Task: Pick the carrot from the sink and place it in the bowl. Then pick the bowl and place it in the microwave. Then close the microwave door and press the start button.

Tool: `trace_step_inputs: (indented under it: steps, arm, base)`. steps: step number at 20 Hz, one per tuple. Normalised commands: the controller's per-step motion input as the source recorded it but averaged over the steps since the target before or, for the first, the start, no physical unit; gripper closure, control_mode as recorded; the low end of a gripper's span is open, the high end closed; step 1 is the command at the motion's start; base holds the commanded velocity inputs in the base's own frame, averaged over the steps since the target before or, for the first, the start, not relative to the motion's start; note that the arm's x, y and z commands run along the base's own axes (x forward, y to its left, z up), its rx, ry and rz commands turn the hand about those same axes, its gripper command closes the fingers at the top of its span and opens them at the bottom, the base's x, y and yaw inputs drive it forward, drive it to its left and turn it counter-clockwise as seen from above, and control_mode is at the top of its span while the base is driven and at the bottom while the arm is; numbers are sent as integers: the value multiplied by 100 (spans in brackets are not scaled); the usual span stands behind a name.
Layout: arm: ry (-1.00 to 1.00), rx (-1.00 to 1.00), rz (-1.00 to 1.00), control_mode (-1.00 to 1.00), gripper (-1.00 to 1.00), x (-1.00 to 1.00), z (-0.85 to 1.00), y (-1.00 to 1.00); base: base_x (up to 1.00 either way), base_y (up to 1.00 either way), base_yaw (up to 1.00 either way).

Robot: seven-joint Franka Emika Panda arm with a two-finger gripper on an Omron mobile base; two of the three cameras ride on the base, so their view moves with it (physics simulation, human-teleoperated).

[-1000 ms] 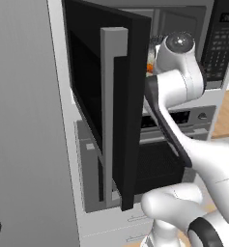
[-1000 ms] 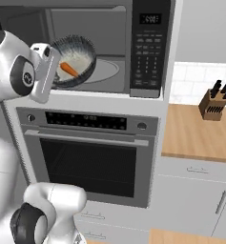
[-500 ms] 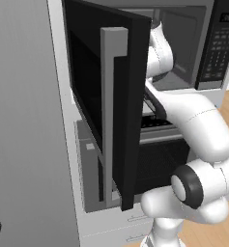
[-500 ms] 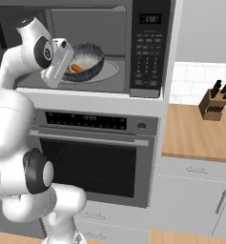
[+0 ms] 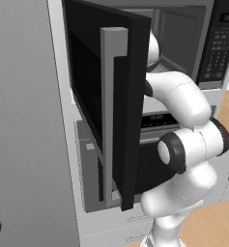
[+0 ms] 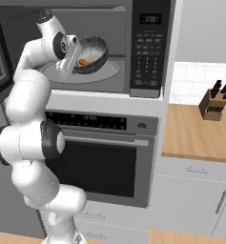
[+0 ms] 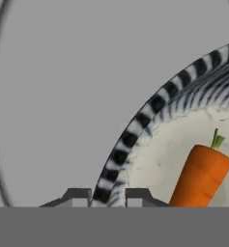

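Inside microwave [image 6: 148,57], one bowl [image 6: 93,55]; one carrot [image 6: 83,62]

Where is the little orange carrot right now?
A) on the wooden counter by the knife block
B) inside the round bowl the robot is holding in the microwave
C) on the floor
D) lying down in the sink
B: the small orange carrot lies inside the round pale bowl with the streaked rim, which the gripper clamps by its rim over the glass turntable of the black built-in microwave.
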Motion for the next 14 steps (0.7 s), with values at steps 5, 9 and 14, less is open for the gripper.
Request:
trace_step_inputs:
  steps: [5, 9, 14]
  arm:
    - [0, 0, 10, -100, -100, 34, -31, 0]
    - [0, 0, 6, -100, -100, -47, -24, 0]
    - [-11, 0, 2, -100, -100, -79, -13, 0]
  base:
    - [0, 0, 0]
    - [0, 0, 0]
    - [0, 0, 0]
